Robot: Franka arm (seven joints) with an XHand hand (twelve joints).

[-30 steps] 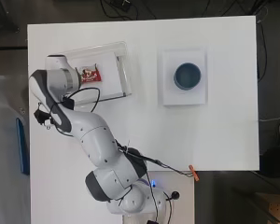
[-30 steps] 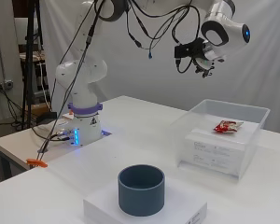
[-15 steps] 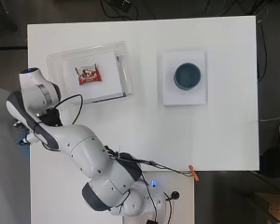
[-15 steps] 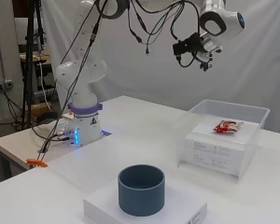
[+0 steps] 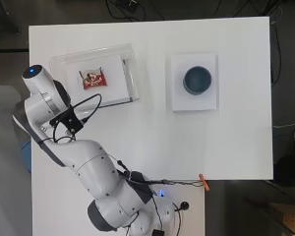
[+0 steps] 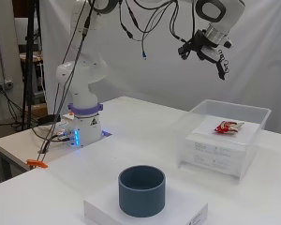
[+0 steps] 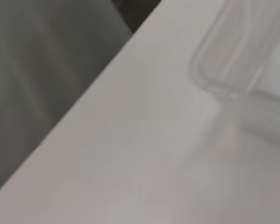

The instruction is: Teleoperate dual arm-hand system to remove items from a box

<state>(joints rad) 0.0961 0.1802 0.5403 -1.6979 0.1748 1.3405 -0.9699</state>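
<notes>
hand [image 6: 214, 55] high above the clear box [image 6: 223, 140], holding nothing, finger state unclear. red snack packet [image 5: 92, 79] lies inside the box on a white block, at 10 o'clock of the table [image 5: 152, 132]. blue cup [image 5: 197, 80] on a white stand at 2 o'clock

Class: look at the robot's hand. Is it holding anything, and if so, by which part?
Nothing is held. The hand hangs above the clear box; the red packet lies inside, untouched.
</notes>
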